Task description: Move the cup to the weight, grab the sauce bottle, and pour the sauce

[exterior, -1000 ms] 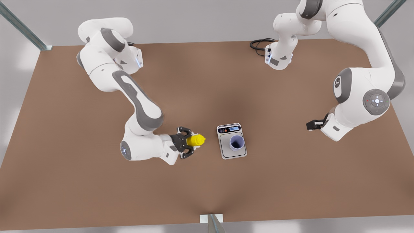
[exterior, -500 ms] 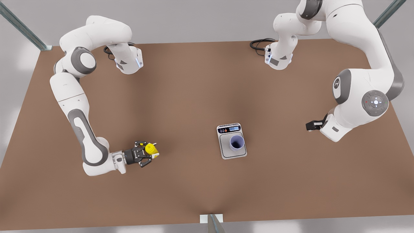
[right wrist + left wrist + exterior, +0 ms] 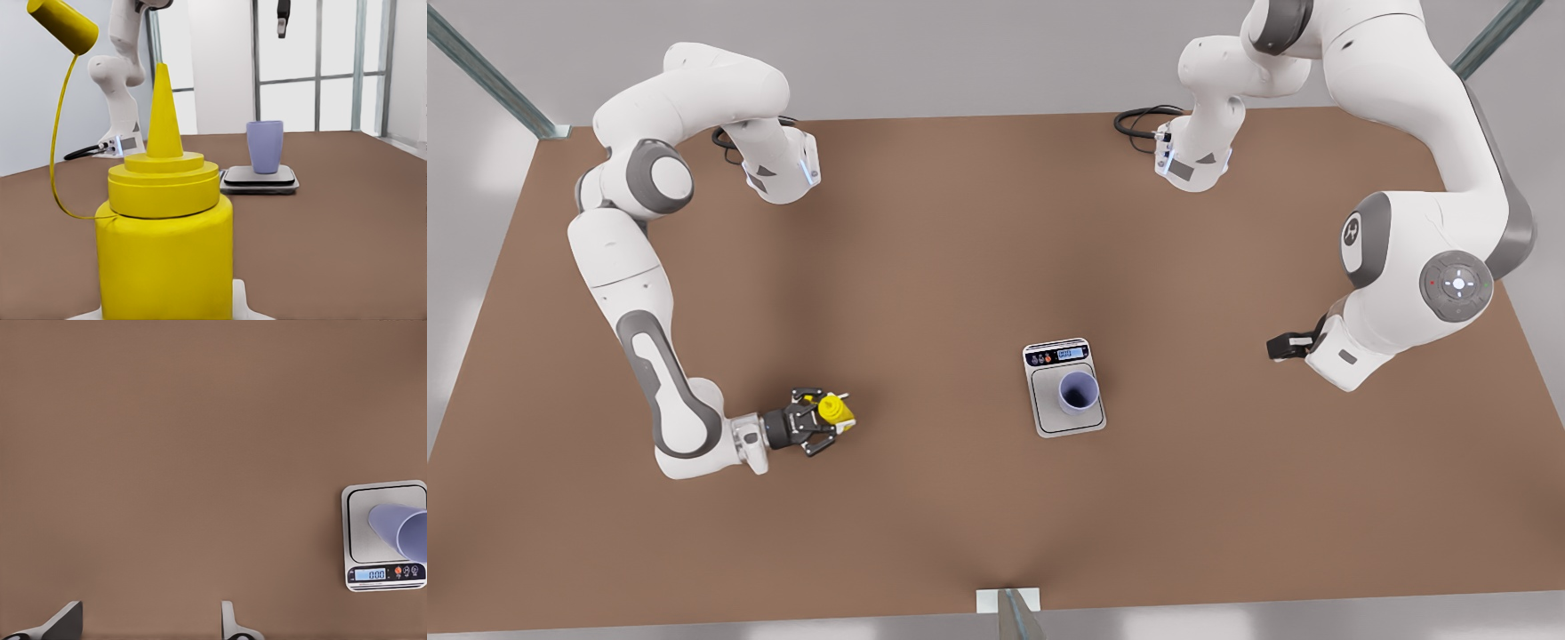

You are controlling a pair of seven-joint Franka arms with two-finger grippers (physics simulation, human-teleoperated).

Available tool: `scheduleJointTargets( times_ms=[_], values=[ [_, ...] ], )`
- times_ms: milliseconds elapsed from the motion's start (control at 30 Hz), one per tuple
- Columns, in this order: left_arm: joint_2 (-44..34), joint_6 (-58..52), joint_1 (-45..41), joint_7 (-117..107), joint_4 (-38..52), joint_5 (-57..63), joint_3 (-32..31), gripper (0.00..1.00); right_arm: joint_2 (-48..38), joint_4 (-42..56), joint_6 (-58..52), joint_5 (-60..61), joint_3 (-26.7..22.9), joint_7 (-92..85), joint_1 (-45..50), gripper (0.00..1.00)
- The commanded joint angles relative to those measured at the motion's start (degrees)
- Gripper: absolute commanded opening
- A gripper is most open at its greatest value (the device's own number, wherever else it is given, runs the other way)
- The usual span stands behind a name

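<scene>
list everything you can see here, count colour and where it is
sauce bottle: one, bright yellow with a pointed nozzle and a tethered cap, upright in the right gripper toward the front view's left
cup: one, lavender-blue, upright on the scale
scale: one, silver-grey platform on a white body with a blue display, near the table's middle
table: one, brown, under everything
cables: two, black, one at each arm base at the far edge
right gripper: one, black, fingers shut on the bottle's body
left gripper: one, black, raised toward the front view's right, open and empty, waiting
</scene>
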Motion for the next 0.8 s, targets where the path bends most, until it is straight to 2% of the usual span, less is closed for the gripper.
scheduleJointTargets(
  times_ms=[0, 33, 67, 100, 533, 700, 767],
  values=[
    [0.0, 0.0, 0.1, 0.0, 0.0, 0.0, 0.0, 1.0, 0.0, 0.1, 0.0, 0.0, 0.0, 0.0, 0.1, 0.67],
    [0.0, 0.0, 0.1, 0.0, 0.0, 0.1, 0.0, 1.0, 0.1, 0.0, 0.0, 0.1, -0.3, 0.0, 0.1, 0.74],
    [0.0, 0.0, 0.1, 0.0, 0.0, 0.1, 0.0, 1.0, 0.1, 0.1, 0.0, 0.1, -0.4, 0.2, 0.1, 0.93],
    [0.0, 0.0, 0.1, 0.0, 0.0, 0.1, 0.0, 1.0, 0.1, 0.1, 0.0, 0.0, -0.4, 0.3, 0.0, 1.0],
    [0.1, 0.0, 0.0, -0.2, 0.0, 0.1, -0.2, 1.0, -0.2, -0.8, -0.5, -2.8, -1.9, -0.3, -3.2, 1.0],
    [0.1, -0.1, 0.0, -0.2, 0.0, 0.1, -0.3, 1.0, -1.5, -1.3, -8.0, -10.2, -2.0, 0.5, -12.0, 1.0],
    [0.1, -0.1, 0.0, -0.2, 0.0, 0.1, -0.3, 1.0, -5.5, -1.2, -14.7, -11.5, -2.0, 10.0, -14.7, 1.0]
  ],
)
